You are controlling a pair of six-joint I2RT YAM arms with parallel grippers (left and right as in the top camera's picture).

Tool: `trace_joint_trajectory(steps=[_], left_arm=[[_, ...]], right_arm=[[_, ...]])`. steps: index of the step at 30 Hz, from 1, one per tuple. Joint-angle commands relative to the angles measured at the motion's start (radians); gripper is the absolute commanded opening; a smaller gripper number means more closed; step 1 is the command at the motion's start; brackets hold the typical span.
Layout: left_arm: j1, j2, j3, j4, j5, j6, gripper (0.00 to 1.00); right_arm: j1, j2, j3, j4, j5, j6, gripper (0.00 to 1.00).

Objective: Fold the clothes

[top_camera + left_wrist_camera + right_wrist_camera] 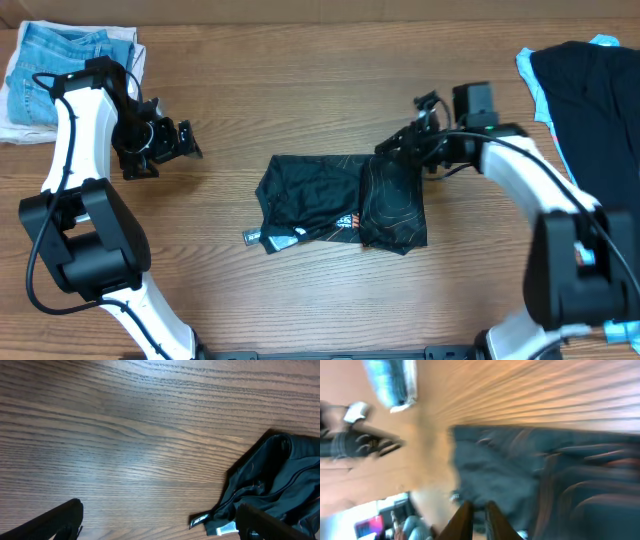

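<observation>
Item: black sports shirt, one piece, thin orange contour lines showing on its right half; lies as a folded, roughly rectangular bundle at the middle of the wooden table, a small label sticking out at its lower-left corner. Handling, as judged: light, limp, slick synthetic knit; layers likely to slide over one another and to sag if lifted from a single point; nothing to break. Best hold: a pinch through all layers at a corner or along a folded edge, low to the table, the two arms taking opposite ends. Left gripper: jaws spread wide, empty, over bare wood well left of the shirt. Right gripper: at the shirt's upper-right corner, fingers near together with a narrow slit; wrist view blurred, so whether cloth is pinched cannot be told. Also present: light-blue jeans, far left corner; dark clothes pile, far right
</observation>
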Motion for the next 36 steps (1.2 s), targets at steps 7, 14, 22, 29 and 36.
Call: trace_joint_trajectory(steps=[7, 14, 22, 29, 36], left_arm=[[-0.005, 0.003, 0.013, 0.002, 0.014, -0.017, 1.0], [-0.005, 0.003, 0.013, 0.001, 0.014, -0.018, 1.0], [-0.005, 0.003, 0.013, 0.001, 0.015, -0.018, 1.0], [-0.005, 0.003, 0.013, 0.0, 0.015, -0.018, 1.0], [-0.005, 0.003, 0.013, 0.001, 0.014, -0.018, 1.0]], right_arm=[[0.041, -0.016, -0.056, -0.238, -0.109, -0.187, 0.16], [0.047, 0.114, -0.208, -0.18, -0.12, -0.122, 0.13], [0.048, 0.131, -0.291, -0.312, -0.076, -0.121, 0.07], [0.047, 0.128, -0.3, -0.3, 0.006, -0.055, 0.05], [0.044, 0.056, -0.254, -0.18, 0.013, -0.005, 0.05]])
